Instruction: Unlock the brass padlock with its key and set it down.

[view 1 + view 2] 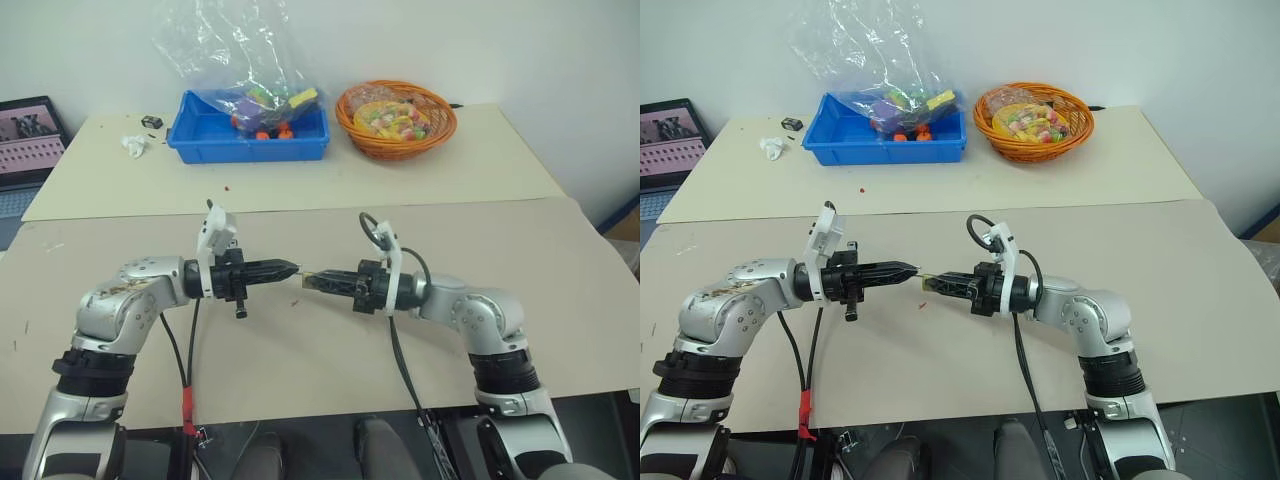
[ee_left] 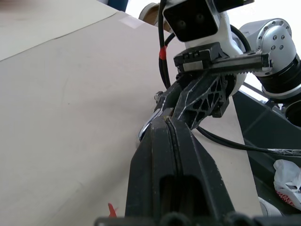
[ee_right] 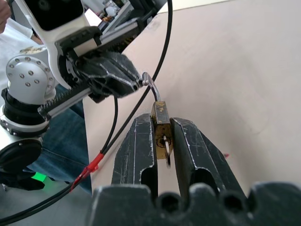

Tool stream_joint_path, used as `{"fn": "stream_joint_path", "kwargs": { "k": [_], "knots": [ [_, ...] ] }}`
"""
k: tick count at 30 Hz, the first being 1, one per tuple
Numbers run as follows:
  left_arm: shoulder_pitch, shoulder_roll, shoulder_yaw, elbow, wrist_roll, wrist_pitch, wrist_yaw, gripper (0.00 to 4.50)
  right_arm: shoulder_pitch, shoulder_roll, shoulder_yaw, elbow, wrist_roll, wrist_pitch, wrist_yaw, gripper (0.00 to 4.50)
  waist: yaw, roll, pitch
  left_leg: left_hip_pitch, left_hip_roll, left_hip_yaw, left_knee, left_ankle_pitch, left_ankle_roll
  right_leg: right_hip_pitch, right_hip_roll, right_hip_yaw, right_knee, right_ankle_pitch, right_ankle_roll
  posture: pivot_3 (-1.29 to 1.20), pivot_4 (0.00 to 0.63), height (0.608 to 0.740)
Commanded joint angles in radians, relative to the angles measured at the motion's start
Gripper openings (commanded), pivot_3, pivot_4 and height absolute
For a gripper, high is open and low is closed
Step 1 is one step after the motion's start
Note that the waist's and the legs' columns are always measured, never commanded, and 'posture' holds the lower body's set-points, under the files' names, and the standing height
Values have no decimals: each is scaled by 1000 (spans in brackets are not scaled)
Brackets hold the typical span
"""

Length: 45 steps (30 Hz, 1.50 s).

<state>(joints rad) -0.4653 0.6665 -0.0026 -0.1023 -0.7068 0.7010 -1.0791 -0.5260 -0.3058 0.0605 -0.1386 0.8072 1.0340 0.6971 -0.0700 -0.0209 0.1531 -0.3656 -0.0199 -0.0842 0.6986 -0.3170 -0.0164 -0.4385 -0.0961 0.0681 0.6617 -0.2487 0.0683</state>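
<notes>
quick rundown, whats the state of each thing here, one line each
brass padlock: clamped between the right gripper's fingers, held above the table, shackle toward the left gripper
shackle: its end pinched at the left gripper's fingertips
key: sitting in the padlock's keyhole
left gripper: shut on the shackle
right gripper: shut on the padlock body
plastic bag: open, in the blue bin
orange basket: filled with small items

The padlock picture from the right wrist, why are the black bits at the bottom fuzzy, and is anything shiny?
In the right wrist view the right hand's base sits nearest the lens and looks soft, while the padlock looks sharp; light glints off its shackle. In the left eye view, the bag catches glare.
</notes>
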Motion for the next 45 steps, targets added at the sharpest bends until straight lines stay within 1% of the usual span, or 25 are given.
{"fn": "stream_joint_path", "kwargs": {
  "k": [1, 8, 13, 14, 17, 19, 22, 25, 29, 35, 38, 40, 42, 45],
  "knots": [
    [-12, 0, 25, -32, -8, -3, 0, 45, 5, -4, -4, -56, 13, -18, 19, 129, 1, 0, 0, 0, 0, 0, 0, 0, 0, 0, 0, 0, 0, 0, 0, 0, 150, 740],
    [-19, -7, 44, -100, -46, 4, 7, 45, -23, -17, -53, 49, 9, -13, 20, 129, 1, 0, 0, 0, 0, 0, 0, 0, 0, 0, 0, 0, 0, 0, 0, 0, 150, 740],
    [-5, 32, 53, -235, -42, -74, -56, 45, -56, -60, -76, 221, -27, -14, 50, 129, 2, 0, 0, -1, 0, 1, 0, 0, 0, 0, 0, 0, -1, 0, 0, 0, 150, 740],
    [4, 42, 47, -253, -24, -106, -76, 45, -61, -68, -75, 242, -28, -11, 61, 129, 2, 0, 0, -1, 0, 1, 0, 0, 0, 0, 0, 0, -1, 0, 0, 0, 150, 740],
    [64, 75, 15, -291, 88, -313, -184, 45, -74, -100, -78, 307, -1, 56, 121, 129, -3, 0, 0, 0, 0, 3, -2, 0, 0, 0, 0, 1, -3, 0, 0, 0, 150, 740],
    [90, 83, 14, -273, 121, -382, -217, 45, -65, -134, -41, 316, 4, 108, 184, 129, 1, 0, 0, 0, 0, 3, -2, 0, 0, 0, 0, 1, -5, 0, 0, 0, 150, 740],
    [124, 86, 1, -195, 221, -553, -262, 45, -58, -156, -7, 302, 23, 185, 245, 129, 4, 0, 0, 0, 0, 4, -2, 0, 0, 0, 0, 1, -7, 0, -1, 0, 150, 740],
    [145, 70, 2, -117, 276, -667, -272, 45, -58, -152, 8, 284, 40, 238, 266, 129, 4, 0, 0, 0, 0, 4, -2, 0, 0, 1, 0, 1, -7, 0, -1, 0, 150, 740],
    [184, 65, -9, -71, 317, -786, -293, 45, -68, -139, 43, 311, -1, 249, 259, 129, 4, 0, 0, 0, 0, 3, -2, 0, 0, 1, 0, 1, -6, 0, -1, 0, 150, 740],
    [221, 62, -21, -41, 354, -864, -281, 45, -176, -104, 44, 484, -95, 201, 213, 129, 0, 0, 0, 1, 1, 3, -1, 0, 0, 1, 0, 1, -6, 1, -2, 0, 150, 740],
    [215, 53, -23, -40, 350, -862, -266, 45, -207, -100, 64, 558, -148, 179, 208, 129, 2, 0, 0, 3, 1, 3, -1, 0, 0, 3, 0, 1, -6, 2, -3, 0, 150, 740],
    [213, 50, -25, -38, 355, -869, -261, 45, -212, -101, 77, 578, -168, 168, 219, 129, 3, 0, 0, 7, 1, 3, -1, 0, 0, 7, 0, 1, -7, 2, -3, 0, 150, 740],
    [210, 49, -26, -35, 358, -874, -255, 45, -214, -102, 85, 587, -183, 162, 226, 129, 4, 0, 0, 15, 1, 3, -2, 0, 0, 17, 0, 0, -10, 2, -3, 0, 150, 740],
    [206, 45, -26, -35, 352, -867, -243, 45, -214, -97, 85, 602, -198, 156, 221, 129, 3, 0, 0, 15, 2, 2, -2, 0, 0, 19, 2, 0, -14, 6, -1, 0, 150, 740]
  ]
}}
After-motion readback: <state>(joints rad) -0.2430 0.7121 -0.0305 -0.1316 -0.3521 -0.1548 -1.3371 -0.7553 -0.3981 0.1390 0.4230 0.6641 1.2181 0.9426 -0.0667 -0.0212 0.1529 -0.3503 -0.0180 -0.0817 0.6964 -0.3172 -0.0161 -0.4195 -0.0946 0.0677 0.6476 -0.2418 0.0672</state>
